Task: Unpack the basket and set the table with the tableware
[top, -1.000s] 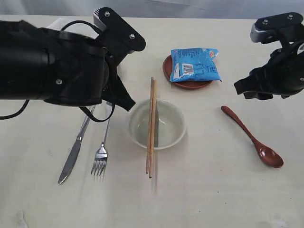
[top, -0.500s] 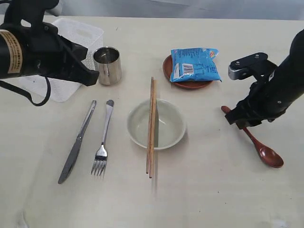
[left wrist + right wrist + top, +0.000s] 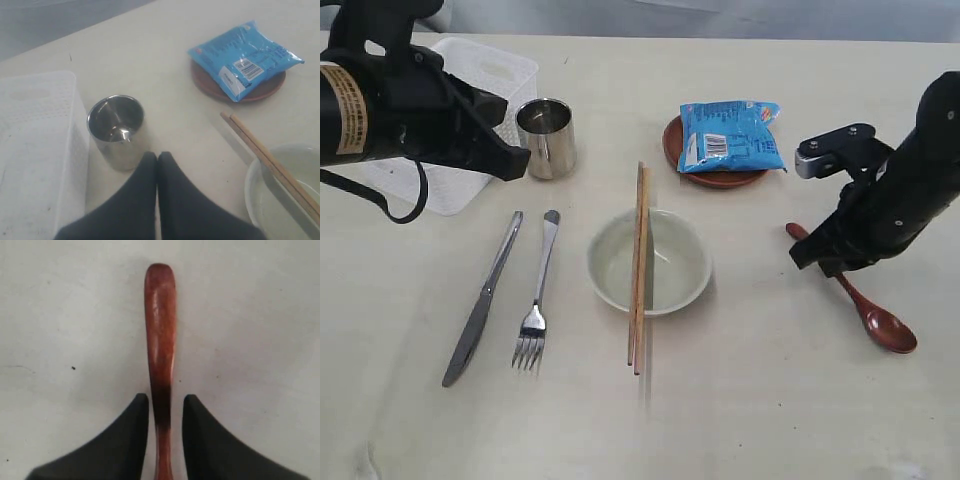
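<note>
Right end effector [image 3: 165, 399] is parked with its jaws either side of the spoon [image 3: 161, 315] handle. Whether it's actually pinched yet can't be told. The spoon's laid flat on the table [image 3: 260, 315], well apart from the bowl [image 3: 678, 268]. Light, stiff, probably slick, so it's best taken mid-handle.

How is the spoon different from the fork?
The spoon is reddish-brown; the fork is shiny steel. The spoon ends in a scoop; the fork ends in prongs. The spoon's handle sits between the right gripper's jaws; the fork lies untouched. Both lie flat on the table.
</note>
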Action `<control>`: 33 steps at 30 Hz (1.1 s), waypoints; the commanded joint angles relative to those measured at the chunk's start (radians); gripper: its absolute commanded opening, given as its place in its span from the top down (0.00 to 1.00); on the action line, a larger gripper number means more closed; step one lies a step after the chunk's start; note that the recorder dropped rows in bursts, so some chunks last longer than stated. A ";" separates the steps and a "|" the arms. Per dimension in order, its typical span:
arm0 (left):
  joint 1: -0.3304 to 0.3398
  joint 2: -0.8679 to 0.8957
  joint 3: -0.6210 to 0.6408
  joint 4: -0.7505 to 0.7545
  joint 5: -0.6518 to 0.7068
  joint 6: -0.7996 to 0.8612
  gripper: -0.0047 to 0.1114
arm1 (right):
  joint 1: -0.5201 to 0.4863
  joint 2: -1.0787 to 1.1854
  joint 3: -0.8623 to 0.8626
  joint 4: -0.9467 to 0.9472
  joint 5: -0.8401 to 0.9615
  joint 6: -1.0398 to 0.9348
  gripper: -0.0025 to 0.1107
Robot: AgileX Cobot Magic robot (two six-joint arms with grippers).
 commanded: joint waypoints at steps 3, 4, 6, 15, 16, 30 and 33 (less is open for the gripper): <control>0.002 -0.009 0.005 -0.011 -0.005 0.000 0.96 | 0.002 0.037 0.003 0.013 -0.011 -0.001 0.77; 0.002 -0.009 0.005 -0.011 -0.005 0.000 0.96 | 0.002 0.043 0.003 0.013 -0.013 -0.001 0.77; 0.002 -0.009 0.005 -0.011 -0.003 0.000 0.96 | 0.002 0.045 0.003 0.015 -0.018 0.013 0.78; 0.002 -0.009 0.005 -0.011 -0.003 0.000 0.96 | 0.009 0.043 0.003 0.218 -0.060 0.115 0.98; 0.002 -0.009 0.005 -0.011 -0.003 0.000 0.96 | 0.017 0.043 0.003 0.256 -0.060 0.115 0.98; 0.002 -0.009 0.005 -0.011 -0.005 -0.005 0.96 | 0.224 0.045 0.005 0.357 -0.113 0.331 0.98; 0.002 -0.009 0.005 -0.011 -0.005 -0.009 0.96 | 0.224 0.045 0.005 0.347 -0.113 0.347 0.98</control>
